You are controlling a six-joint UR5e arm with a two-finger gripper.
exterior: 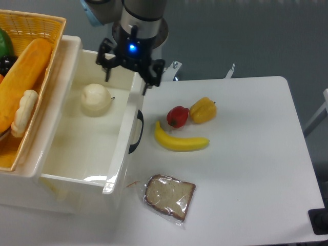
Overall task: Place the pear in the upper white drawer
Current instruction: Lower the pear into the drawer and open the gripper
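Note:
The pear is pale cream-white with a small dark stem and lies inside the upper white drawer, in its far part. The drawer is pulled open, with a black curved handle on its front. My gripper hangs above the drawer's far right corner, up and to the right of the pear and apart from it. Its fingers are spread and hold nothing.
A woven yellow basket with a bread loaf and other food sits at the left over the drawer's edge. On the table lie a red pepper, a yellow-orange bell pepper, a banana and a wrapped bread slice.

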